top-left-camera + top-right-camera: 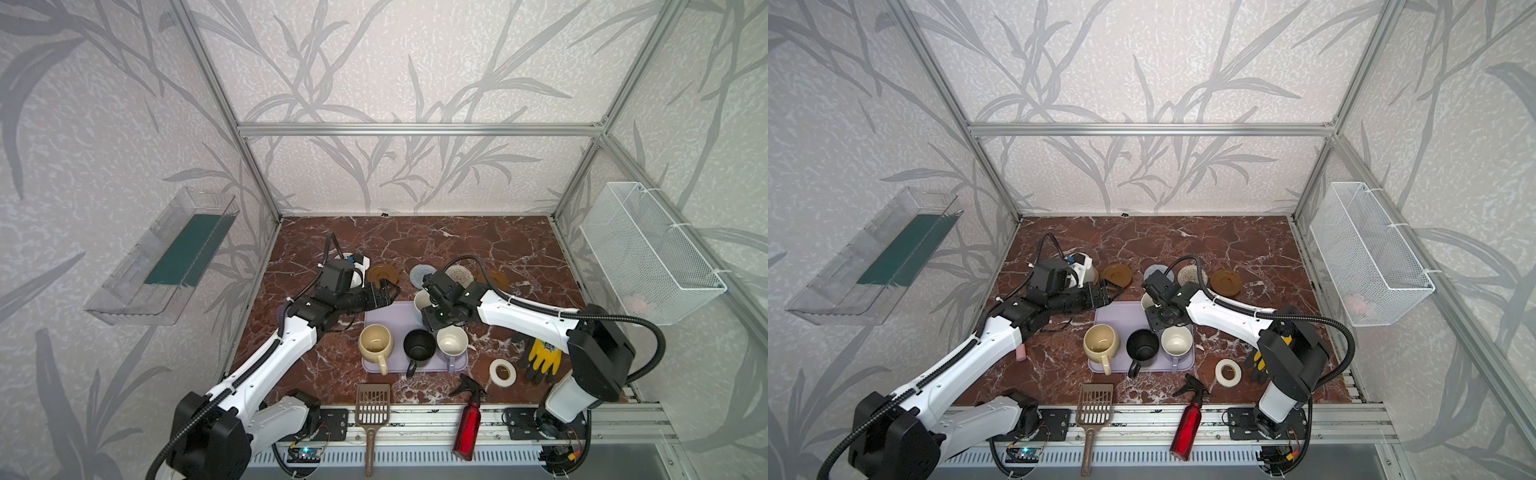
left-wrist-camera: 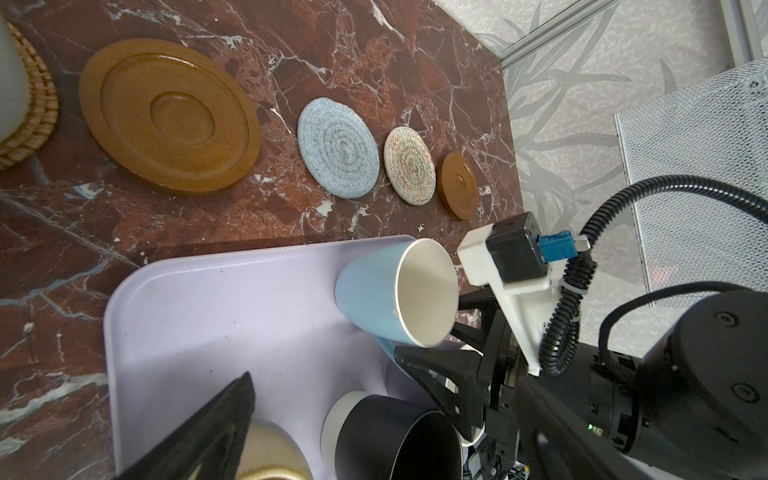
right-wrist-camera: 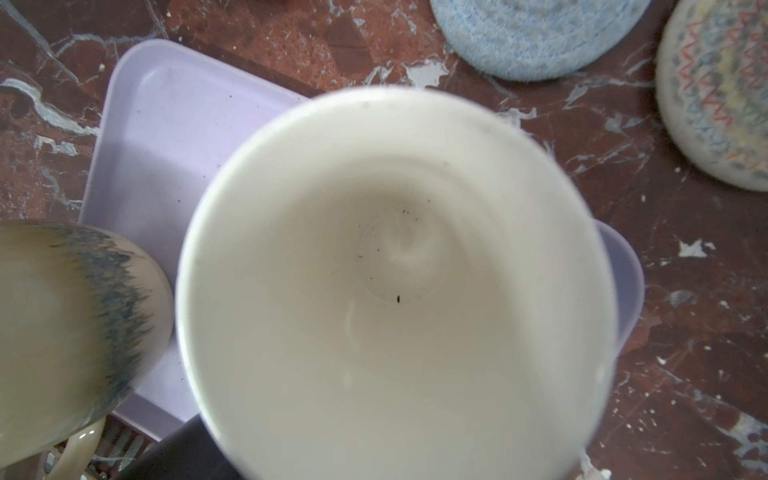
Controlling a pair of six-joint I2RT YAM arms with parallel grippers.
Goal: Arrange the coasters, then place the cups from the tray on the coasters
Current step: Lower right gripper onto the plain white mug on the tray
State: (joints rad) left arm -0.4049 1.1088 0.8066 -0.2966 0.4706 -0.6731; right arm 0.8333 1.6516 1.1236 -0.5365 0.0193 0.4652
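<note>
Five coasters (image 2: 338,153); four mugs (image 1: 376,340) on the tray (image 1: 390,318), centre of both top views. Left gripper (image 1: 387,291) gapes empty; right gripper (image 2: 428,328) straddles the light-blue mug (image 2: 365,291) at its rim, clamping unclear.

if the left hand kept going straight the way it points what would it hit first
Probably the light blue cup on the tray, roughly in line ahead of the open left hand; depth is unclear, so it might miss.

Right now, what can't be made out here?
- Right gripper, whether shut on light blue cup: its arm covers it in top views.
- White speckled cup: cut by left wrist view's edge, behind wrist camera in top views.
- Wire basket contents: pinkish blur behind mesh, top views.
</note>
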